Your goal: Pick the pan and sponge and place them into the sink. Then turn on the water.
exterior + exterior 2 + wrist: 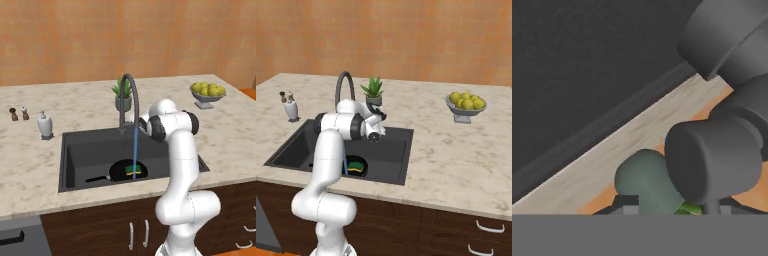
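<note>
The pan (125, 170) lies in the sink (75, 150) with the sponge (133, 170) on it, under the water (135, 150) from the faucet (127, 100). The end effector (374, 134) is by the faucet base, near the plant (373, 91); I cannot tell how its jaws stand.
</note>
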